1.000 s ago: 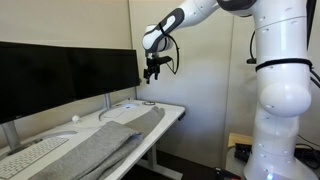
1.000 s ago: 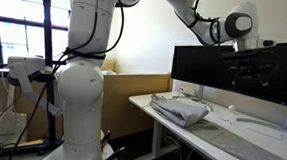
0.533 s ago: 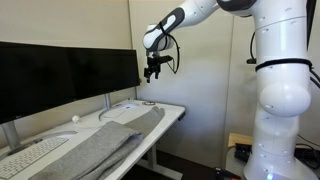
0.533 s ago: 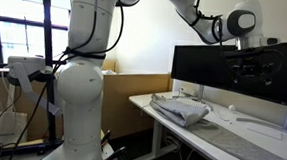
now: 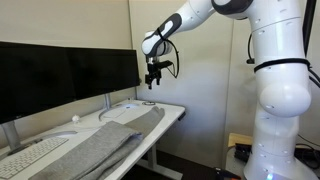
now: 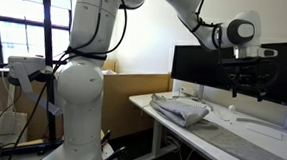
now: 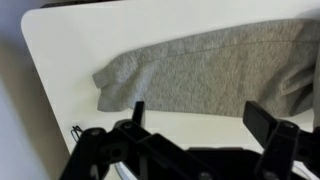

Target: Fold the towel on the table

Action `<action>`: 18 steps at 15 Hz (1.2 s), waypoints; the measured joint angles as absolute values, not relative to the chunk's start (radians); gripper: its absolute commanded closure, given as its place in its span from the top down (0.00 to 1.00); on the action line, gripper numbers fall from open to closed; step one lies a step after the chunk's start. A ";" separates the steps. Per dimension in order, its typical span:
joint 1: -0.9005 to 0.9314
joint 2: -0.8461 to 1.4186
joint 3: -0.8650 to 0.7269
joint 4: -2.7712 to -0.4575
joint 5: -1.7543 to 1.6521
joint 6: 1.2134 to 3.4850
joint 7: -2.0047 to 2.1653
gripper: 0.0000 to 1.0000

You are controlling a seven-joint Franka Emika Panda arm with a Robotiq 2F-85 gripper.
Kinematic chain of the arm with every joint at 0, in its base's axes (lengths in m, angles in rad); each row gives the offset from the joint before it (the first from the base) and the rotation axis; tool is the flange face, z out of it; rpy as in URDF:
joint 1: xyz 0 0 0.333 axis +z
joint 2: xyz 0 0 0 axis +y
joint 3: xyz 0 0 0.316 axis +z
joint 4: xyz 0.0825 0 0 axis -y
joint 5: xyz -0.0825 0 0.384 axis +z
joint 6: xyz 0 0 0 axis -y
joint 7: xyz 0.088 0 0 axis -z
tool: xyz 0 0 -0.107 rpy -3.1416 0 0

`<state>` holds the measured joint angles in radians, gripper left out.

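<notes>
**Exterior view.** The gripper (image 5: 151,80) hangs well above the far end of the towel (image 5: 100,145), jaws spread and nothing held. The towel lies lengthwise on the tabletop (image 5: 172,110). Black monitors (image 5: 60,75) stand behind the towel, and a white keyboard (image 5: 28,157) sits just beside its near stretch.

**Exterior view.** The gripper (image 6: 245,86) is above the towel (image 6: 182,110), well apart from it. The towel's end is bunched into a low heap near the tabletop (image 6: 140,100) edge, and the rest runs off flat.

**Wrist view.** Looking down, the towel (image 7: 210,75) shows a rumpled corner on the bare tabletop (image 7: 60,50). The gripper (image 7: 193,106) is released and empty.

**Step.** This looks like the approach; the fold is not yet begun. The next move calls for coming down on that rumpled corner. The gripper should pinch only the cloth there, then lift it clear of the heap and carry it over the flat stretch of towel.
</notes>
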<state>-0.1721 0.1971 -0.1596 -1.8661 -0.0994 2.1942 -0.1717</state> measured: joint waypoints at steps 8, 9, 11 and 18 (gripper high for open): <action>-0.258 0.362 -0.190 -1.715 -0.083 2.203 -0.175 1.00; -0.271 0.385 -0.191 -1.687 -0.077 2.203 -0.175 1.00; -0.300 0.435 -0.191 -1.624 -0.057 2.203 -0.175 1.00; -0.404 0.592 -0.190 -1.394 0.017 2.201 -0.175 1.00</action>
<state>-0.4041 0.5917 -0.1898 -1.3944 0.0166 2.2010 -0.1746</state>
